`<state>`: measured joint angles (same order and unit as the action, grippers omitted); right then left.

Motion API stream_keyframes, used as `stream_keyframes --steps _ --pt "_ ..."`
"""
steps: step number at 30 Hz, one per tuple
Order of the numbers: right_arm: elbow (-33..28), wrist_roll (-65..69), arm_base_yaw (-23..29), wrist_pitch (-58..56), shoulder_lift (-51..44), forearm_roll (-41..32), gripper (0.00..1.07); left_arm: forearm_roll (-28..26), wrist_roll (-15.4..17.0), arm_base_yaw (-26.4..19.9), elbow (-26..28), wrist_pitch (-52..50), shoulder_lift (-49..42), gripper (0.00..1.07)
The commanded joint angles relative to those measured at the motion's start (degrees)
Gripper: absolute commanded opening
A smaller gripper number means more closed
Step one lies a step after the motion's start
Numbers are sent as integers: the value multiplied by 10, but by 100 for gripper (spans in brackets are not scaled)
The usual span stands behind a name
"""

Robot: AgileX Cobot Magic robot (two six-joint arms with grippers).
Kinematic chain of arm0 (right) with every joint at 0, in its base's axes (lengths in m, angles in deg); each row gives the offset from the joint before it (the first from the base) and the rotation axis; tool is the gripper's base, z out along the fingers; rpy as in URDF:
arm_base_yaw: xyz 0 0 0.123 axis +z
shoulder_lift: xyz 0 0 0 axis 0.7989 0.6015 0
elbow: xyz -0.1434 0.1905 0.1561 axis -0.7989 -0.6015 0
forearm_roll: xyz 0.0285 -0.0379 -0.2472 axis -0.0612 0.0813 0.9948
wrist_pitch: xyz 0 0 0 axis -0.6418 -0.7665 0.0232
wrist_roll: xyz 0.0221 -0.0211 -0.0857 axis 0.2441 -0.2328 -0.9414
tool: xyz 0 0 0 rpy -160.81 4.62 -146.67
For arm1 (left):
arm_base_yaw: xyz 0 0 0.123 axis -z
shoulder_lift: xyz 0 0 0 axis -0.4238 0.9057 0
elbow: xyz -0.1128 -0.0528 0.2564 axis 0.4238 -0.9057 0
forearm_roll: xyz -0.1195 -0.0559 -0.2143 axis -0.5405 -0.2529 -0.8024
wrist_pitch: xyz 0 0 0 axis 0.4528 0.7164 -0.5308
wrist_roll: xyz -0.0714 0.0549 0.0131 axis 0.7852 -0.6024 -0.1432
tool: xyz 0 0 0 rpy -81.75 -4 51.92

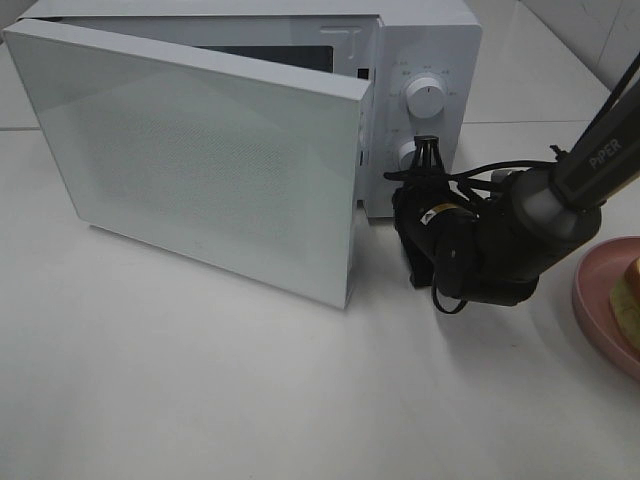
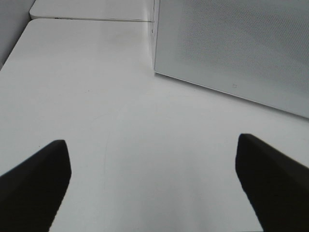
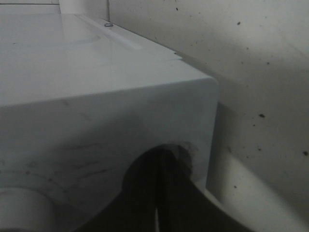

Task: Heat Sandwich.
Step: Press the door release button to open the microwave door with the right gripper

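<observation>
Status: the microwave (image 1: 430,60) door (image 1: 200,160) stands partly open. The sandwich (image 1: 632,298) lies on the pink plate (image 1: 598,300), far right on the counter (image 1: 200,390), not yet loaded. Loading, closing and heating remain. The right gripper (image 1: 428,152), jaws closed and empty, points at the control panel beside the door edge. The left gripper (image 2: 150,140) hovers wide above the counter.

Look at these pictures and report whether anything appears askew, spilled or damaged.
Only the microwave door stands out: it hangs open at an angle, while the sandwich sits on the pink plate at the far right. Nothing looks spilled or damaged.
</observation>
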<state>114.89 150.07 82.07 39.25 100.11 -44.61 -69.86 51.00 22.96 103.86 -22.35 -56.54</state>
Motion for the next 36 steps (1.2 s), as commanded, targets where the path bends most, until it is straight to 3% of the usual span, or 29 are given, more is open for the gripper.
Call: stream_keyframes --steps 1,21,36 --pt "56 -9 -24 135 -2 25 0 -2 3 1 -2 2 -15 87" --pt "53 16 -24 23 -18 40 1 -2 3 1 -2 2 -15 87" --pt "-23 23 -22 -66 -68 60 1 -2 3 1 -2 2 -15 87"
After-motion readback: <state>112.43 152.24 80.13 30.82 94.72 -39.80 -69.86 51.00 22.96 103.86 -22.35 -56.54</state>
